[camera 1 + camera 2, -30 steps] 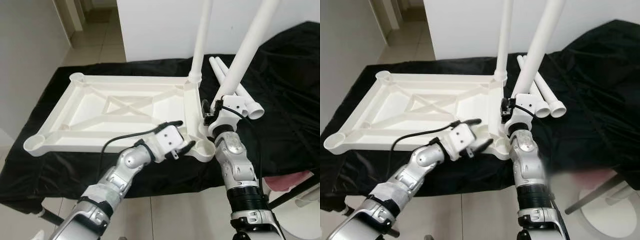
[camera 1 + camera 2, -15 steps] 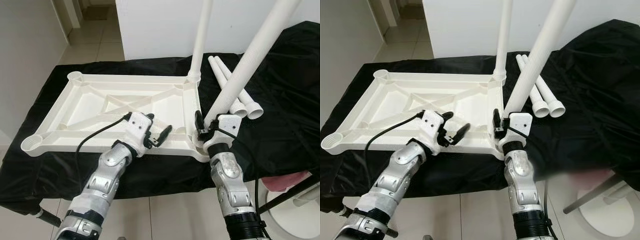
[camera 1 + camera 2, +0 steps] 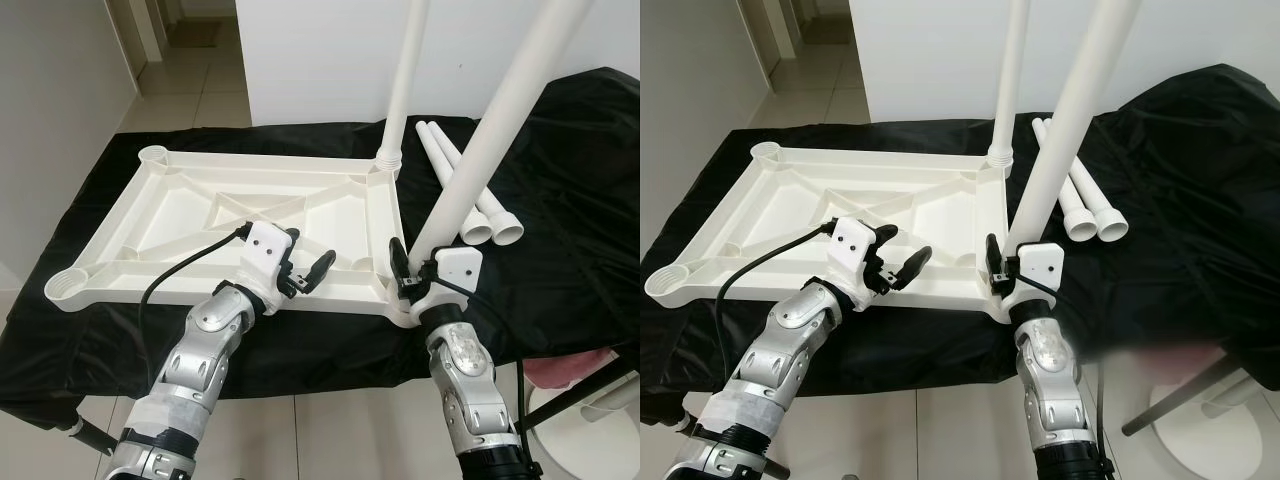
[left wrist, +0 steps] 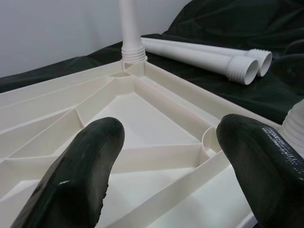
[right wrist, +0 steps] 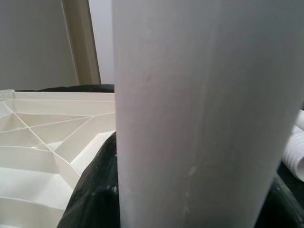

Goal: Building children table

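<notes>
The white tabletop [image 3: 250, 215] lies upside down on a black cloth. One white leg [image 3: 403, 80] stands upright in its far right corner socket. My right gripper [image 3: 422, 282] is shut on a second leg [image 3: 490, 135], which leans to the right with its lower end at the near right corner socket [image 3: 398, 300]. In the right wrist view that leg [image 5: 199, 114] stands close between the fingers. My left gripper [image 3: 303, 270] is open over the tabletop's near rim, left of that corner, with nothing held. Its fingers [image 4: 90, 166] frame the ribbed underside [image 4: 142, 118].
Two spare legs [image 3: 480, 195] lie on the cloth right of the tabletop, also seen as spare legs [image 4: 209, 54]. A white wall [image 3: 320, 50] rises behind the table. Tiled floor [image 3: 300, 430] lies below the near edge, with a white round base [image 3: 590, 440] at the lower right.
My left gripper drew back from the near right corner to the left along the near rim. My right gripper came down and nearer with the leg, bringing its lower end to that corner.
</notes>
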Tool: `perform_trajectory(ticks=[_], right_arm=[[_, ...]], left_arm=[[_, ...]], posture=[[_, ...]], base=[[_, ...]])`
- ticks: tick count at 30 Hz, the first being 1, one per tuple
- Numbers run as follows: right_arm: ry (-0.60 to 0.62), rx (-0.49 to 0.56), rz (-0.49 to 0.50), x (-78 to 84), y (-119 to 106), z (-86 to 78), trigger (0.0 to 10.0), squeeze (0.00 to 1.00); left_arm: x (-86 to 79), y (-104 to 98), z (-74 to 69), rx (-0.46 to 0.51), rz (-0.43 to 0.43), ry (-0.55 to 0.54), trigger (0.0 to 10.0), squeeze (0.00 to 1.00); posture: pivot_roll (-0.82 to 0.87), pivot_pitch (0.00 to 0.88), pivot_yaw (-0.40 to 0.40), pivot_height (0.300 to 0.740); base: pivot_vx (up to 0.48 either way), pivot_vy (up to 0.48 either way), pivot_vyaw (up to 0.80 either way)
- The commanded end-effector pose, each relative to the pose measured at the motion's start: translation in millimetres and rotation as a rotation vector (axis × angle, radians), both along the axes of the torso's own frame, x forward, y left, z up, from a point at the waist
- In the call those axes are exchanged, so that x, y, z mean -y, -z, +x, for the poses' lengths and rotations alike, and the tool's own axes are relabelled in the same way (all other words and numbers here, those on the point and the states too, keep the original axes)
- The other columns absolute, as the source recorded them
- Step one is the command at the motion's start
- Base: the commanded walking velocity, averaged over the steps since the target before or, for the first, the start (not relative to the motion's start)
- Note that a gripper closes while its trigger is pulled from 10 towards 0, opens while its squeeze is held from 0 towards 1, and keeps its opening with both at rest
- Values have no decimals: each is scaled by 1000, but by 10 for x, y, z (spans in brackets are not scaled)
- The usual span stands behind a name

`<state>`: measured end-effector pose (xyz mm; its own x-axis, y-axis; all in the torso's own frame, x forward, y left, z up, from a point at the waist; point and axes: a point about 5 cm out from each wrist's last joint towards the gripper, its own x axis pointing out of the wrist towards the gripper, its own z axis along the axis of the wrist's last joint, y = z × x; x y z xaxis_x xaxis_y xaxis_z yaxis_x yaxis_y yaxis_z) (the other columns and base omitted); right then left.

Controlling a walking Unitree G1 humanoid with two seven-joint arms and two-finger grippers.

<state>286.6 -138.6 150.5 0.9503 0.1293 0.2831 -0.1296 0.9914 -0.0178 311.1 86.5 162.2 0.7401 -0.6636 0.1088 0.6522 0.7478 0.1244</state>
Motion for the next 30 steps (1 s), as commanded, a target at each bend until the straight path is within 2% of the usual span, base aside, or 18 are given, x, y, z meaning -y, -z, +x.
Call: perform_trajectory(ticks=[1,6,11,12,16,18,20,27,28,30], right_arm=[[-11,-45,-3,-5,96,-23,10000,0],[-32,29,63,-25,-97,38,10000,0],[-17,56,80,-21,-184,84,10000,0],[-17,56,80,-21,-184,84,10000,0],[44,11,42,-28,-155,139,10000,0],[61,-1,27,-24,-153,159,10000,0],[54,-20,81,-33,-203,215,10000,0],[54,-20,81,-33,-203,215,10000,0],[69,-14,96,-24,-240,238,10000,0],[146,22,98,36,-345,302,10000,0]], left_arm=[[-83,13,20,-11,-14,-119,10000,0],[-53,35,-25,-35,-24,-99,10000,0],[-47,-34,4,-54,-54,-130,10000,0],[-47,-34,4,-54,-54,-130,10000,0],[-140,-132,135,-107,-108,-278,10000,0],[-145,-147,156,-116,-116,-291,10000,0],[-181,-203,228,-125,-143,-344,10000,0],[-181,-203,228,-125,-143,-344,10000,0],[-211,-225,270,-131,-154,-382,10000,0],[-373,-268,367,-147,-211,-538,10000,0]], posture=[[-31,12,41,740],[-36,14,50,740],[-29,9,66,740],[-29,9,66,740],[-33,8,119,740],[-33,8,119,740],[-41,6,139,740],[-41,6,139,740],[-48,5,151,740],[-58,18,127,740]], base=[[0,0,0],[0,0,0],[0,0,0],[0,0,0],[0,0,0],[0,0,0],[0,0,0],[0,0,0],[0,0,0],[0,0,0]])
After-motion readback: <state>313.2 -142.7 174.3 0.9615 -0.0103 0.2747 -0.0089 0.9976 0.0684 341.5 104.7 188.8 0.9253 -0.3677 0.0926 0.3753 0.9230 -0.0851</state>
